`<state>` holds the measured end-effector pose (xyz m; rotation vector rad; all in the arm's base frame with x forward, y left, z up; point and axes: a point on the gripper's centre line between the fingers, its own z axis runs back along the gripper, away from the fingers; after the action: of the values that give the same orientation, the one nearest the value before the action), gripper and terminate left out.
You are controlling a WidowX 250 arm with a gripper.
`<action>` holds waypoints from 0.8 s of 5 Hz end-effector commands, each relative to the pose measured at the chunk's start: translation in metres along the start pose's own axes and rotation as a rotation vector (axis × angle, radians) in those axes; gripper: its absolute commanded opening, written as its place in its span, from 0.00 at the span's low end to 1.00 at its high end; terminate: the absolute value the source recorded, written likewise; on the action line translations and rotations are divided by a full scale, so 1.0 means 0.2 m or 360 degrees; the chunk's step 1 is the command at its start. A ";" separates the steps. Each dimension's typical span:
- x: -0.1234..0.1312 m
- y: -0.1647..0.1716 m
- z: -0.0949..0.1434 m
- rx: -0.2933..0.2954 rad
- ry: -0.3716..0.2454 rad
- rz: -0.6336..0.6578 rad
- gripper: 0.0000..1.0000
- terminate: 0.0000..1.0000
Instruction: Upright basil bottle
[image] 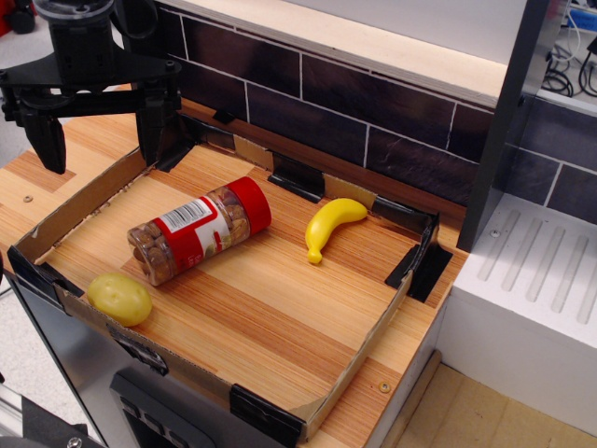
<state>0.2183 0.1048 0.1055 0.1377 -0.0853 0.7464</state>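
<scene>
Basil bottle [200, 230] lying on side mid-frame on counter [280, 308]; gripper [98, 135] upper left, fingers [45, 135] spread wide, empty.

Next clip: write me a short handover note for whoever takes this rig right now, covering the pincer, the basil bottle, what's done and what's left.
Pincer: open, empty, raised over the tray's far left corner, clear of everything.
Basil bottle: lying on its side mid-tray, red cap toward the back right, between the banana and the yellow-green fruit, touching neither.
Done: nothing visible; bottle not grasped.
Left: reach the bottle, grip it, stand it upright, release.
</scene>
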 end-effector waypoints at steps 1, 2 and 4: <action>0.00 0.00 0.00 0.0000 0.0000 0.0000 1.00 0.00; 0.08 -0.13 -0.03 0.0068 -0.0232 -0.0386 1.00 0.00; 0.06 -0.34 -0.03 -0.0146 -0.0341 -0.1149 1.00 0.00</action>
<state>0.2703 0.0666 0.0848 0.1306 -0.2213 0.0002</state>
